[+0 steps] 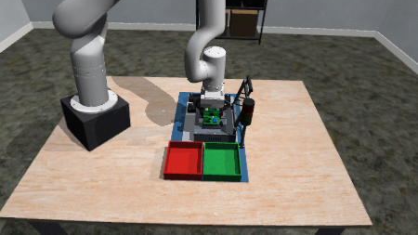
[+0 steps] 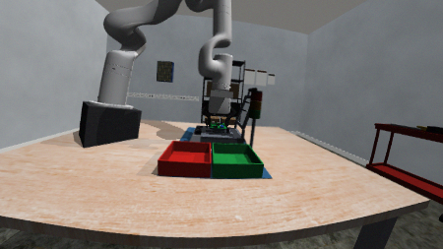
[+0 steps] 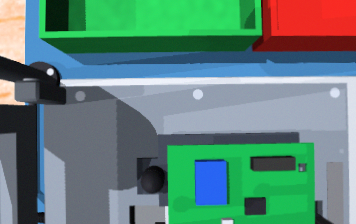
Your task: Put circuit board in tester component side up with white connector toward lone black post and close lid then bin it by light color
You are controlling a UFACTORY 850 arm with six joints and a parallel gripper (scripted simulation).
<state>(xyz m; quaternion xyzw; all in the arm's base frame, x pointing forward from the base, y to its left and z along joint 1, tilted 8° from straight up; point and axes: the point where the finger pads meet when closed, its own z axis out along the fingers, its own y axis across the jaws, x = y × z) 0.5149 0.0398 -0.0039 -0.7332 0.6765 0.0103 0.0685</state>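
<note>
While bins (image 1: 202,161) (image 2: 212,165) (image 3: 150,36) touch, wooden tabletop, grey walls (image 1: 116,1) (image 2: 158,45)

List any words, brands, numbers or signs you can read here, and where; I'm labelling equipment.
None readable. Too small or blurred:
White sheets on the grey wall
Tiny marks on the light-grey robot arm
Green circuit board: no text discernible.

In the top view, the green rectangular circuit board (image 1: 212,118) (image 2: 218,126) (image 3: 240,185) is held level, blue component up, over the grey box-shaped tester (image 1: 215,137) (image 2: 221,139) (image 3: 280,117). The open red square bin (image 1: 184,176) (image 2: 184,169) (image 3: 310,43) is placed at seven o'clock from the tester, the open green square bin (image 1: 222,177) (image 2: 237,170) (image 3: 150,44) at six.
</note>
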